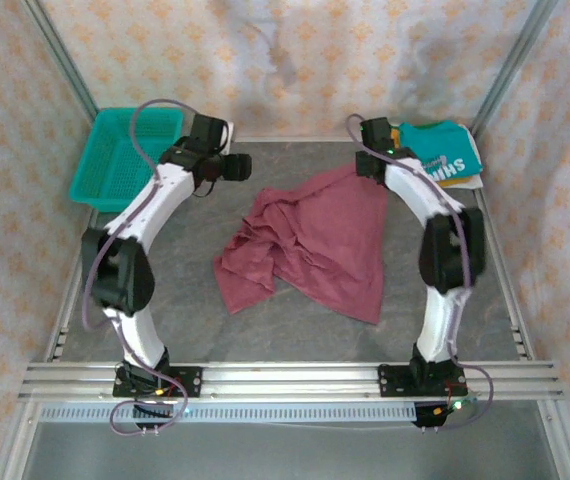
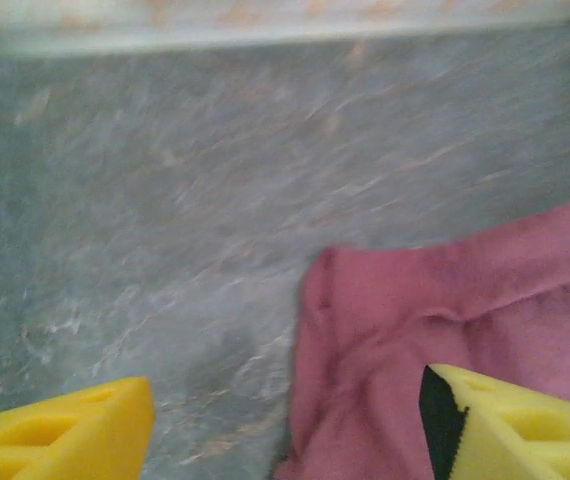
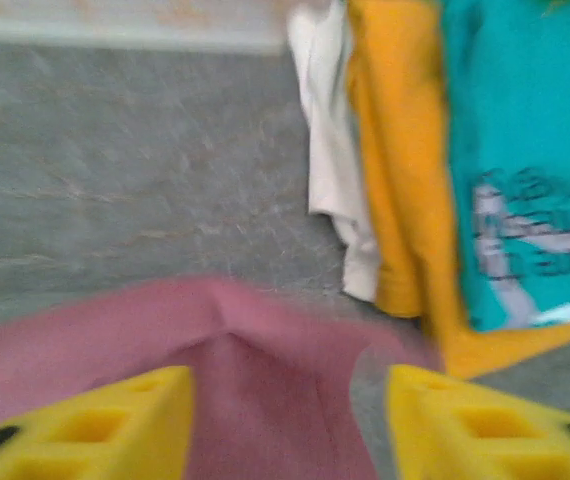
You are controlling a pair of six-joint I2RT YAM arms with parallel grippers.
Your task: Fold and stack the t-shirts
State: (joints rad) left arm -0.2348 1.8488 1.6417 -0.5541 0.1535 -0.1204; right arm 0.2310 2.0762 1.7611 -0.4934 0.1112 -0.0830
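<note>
A maroon t-shirt [image 1: 305,240] lies crumpled and partly spread in the middle of the grey table. My left gripper [image 1: 243,168] hovers just beyond its back left edge. In the left wrist view this gripper [image 2: 290,430] is open, its yellow fingers [image 2: 65,430] wide apart over the shirt's edge [image 2: 465,290]. My right gripper [image 1: 368,166] is at the shirt's back right corner. It is open [image 3: 290,420], with a raised maroon fold [image 3: 95,330] lying loose between the fingers. A stack with a teal t-shirt [image 3: 525,120] on top, then orange-yellow [image 3: 395,150] and cream [image 3: 330,130], sits at the back right [image 1: 445,155].
A teal mesh basket [image 1: 125,155] stands at the back left corner. Patterned cloth walls and metal frame posts close in the table on three sides. Bare grey table [image 1: 165,320] shows in front of the maroon shirt, near the arm bases.
</note>
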